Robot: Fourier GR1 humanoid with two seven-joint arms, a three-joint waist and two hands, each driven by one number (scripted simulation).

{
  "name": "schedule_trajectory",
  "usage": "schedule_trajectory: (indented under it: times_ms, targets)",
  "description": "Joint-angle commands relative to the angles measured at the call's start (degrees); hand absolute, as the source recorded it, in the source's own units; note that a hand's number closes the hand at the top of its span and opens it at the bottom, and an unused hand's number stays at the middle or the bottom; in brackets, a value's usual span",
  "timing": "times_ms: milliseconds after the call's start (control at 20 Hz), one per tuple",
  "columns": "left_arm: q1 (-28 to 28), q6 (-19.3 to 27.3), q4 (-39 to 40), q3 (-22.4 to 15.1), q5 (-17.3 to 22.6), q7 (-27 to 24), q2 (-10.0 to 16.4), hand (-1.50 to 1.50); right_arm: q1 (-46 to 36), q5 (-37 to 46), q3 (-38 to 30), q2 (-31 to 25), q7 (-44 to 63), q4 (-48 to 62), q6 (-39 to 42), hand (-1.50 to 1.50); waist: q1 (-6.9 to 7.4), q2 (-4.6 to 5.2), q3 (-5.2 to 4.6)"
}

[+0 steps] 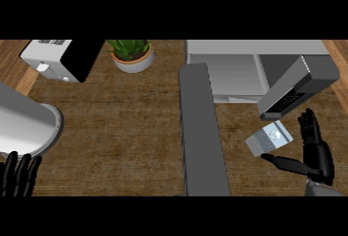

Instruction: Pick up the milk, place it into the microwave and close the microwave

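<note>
- Brown wood-grain tabletop [115,124] fills the scene, seen steeply from above, with kitchen items ranged along its far and left edges.
- At the far right corner stands the grey microwave [231,48], its cavity showing pale inside. Its door [204,138] is swung wide open and runs as a long grey slab from the far edge towards the near edge, down the middle of the tabletop.
- A control panel [292,99] with dark keys shows on the microwave's right side, just beyond the milk.
- The milk carton [272,138], pale grey and tilted, sits outside the microwave, right of the open door and towards the right edge. Whether it stands on the tabletop or is lifted off it cannot be told.
- The right hand [318,159] is just beside the carton at the right edge. Its fingers [309,126] are straight and point towards the far edge, while the thumb [285,162] is spread out to the left below the carton's near corner. Nothing is pinched, and contact with the carton cannot be confirmed.
- The left hand [17,177] rests at the near left corner, fingers straight, upright and held close together, holding nothing.
- A large grey round container [24,124] sits at the left edge, just beyond that hand.
- A white appliance [48,57] with a black face occupies the far left corner, and a potted plant [131,54] in a pale pot stands beside it on the far edge.
</note>
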Motion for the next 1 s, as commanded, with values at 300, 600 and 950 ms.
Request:
schedule_trajectory:
  times_ms: [300, 600, 950]
  targets:
    - [0.2, -0.6, 1.1, -0.3, -1.0, -1.1, -0.5, -1.5, -4.8, 0.4, -0.3, -0.8, -8.9, 16.6, 3.5, -1.5, 0.03, 0.01, 0.01]
    - [-4.2, 4.4, -1.6, -3.3, -2.0, 4.9, -0.5, -1.5, -9.6, -1.4, -1.8, -2.4, -13.2, 27.5, 9.4, -1.5, -0.02, 0.11, 0.04]
    - [1.4, -1.8, 3.3, 1.3, 0.3, -4.5, -0.1, -1.5, -13.2, -2.2, -3.3, -2.6, -19.0, 34.2, 7.9, -1.5, 0.11, 0.02, 0.01]
